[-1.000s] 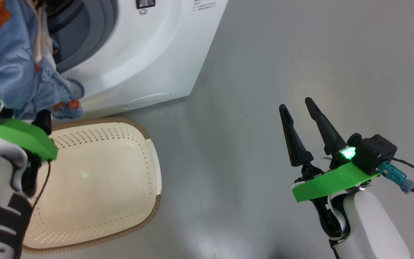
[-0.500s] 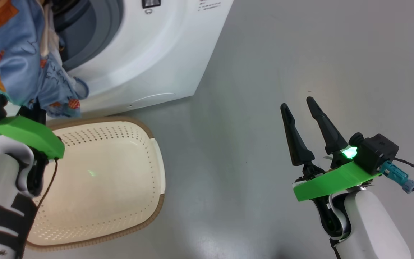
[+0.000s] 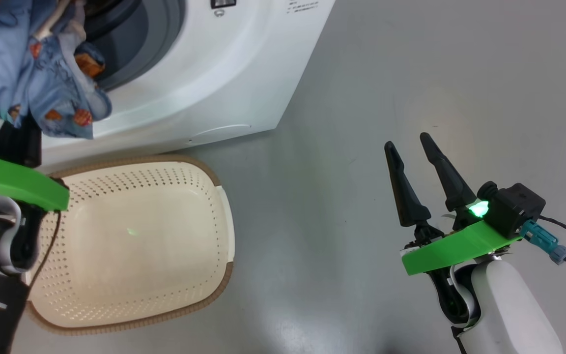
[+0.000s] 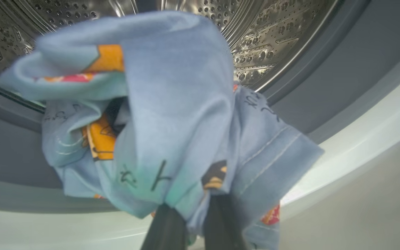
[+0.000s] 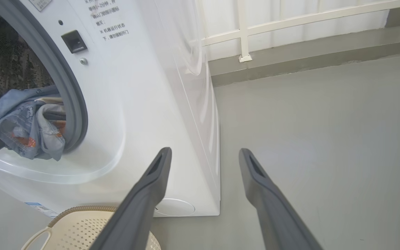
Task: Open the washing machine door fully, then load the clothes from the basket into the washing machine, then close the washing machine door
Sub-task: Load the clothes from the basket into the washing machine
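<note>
The left gripper (image 4: 193, 225), fingers pinched tight on the bundled clothes (image 4: 172, 121), holds them at the drum mouth of the washing machine (image 3: 204, 73), above the basket (image 3: 216, 290) at the machine's foot. The right gripper (image 3: 407, 141) hovers with jaws spread, well apart over the grey floor (image 3: 410, 73).

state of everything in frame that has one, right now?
washer, mouth uncovered, drum showing
clothes, bunched, held at the drum mouth
basket, upright on the floor, empty
left gripper, shut on clothes
right gripper, open, empty
</note>
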